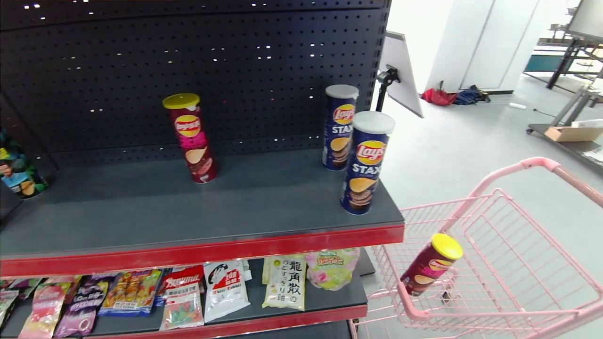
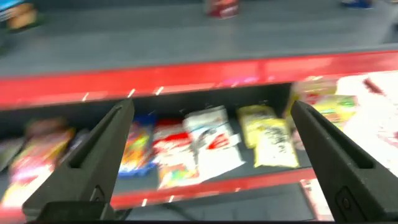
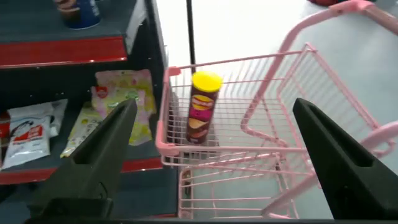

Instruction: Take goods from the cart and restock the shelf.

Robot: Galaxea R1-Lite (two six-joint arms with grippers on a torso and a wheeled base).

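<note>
Maroon with a yellow lid, the chip can (image 1: 431,265) sits in the pink wire cart (image 1: 490,181), leaning lid-up in the basket corner closest to the shelf (image 1: 141,207). Neither pincer touches it. The right pincer (image 3: 216,102) hangs well short of the can with its two dark fingers spread wide apart and nothing between them; from the wrist, the can shows beyond the gap. The left pincer (image 2: 212,104) is likewise wide apart and holds nothing, facing the red front edge of the shelf and the snack bags (image 2: 205,146) lying in a row on the lower shelf (image 1: 330,301). On the grey upper board, a second maroon can (image 1: 191,138) stands alone near the middle, before the dark pegboard (image 1: 235,61). Two blue cans (image 1: 366,162) with white lids stand close together at the end beside the cart, one nearer the front edge.
</note>
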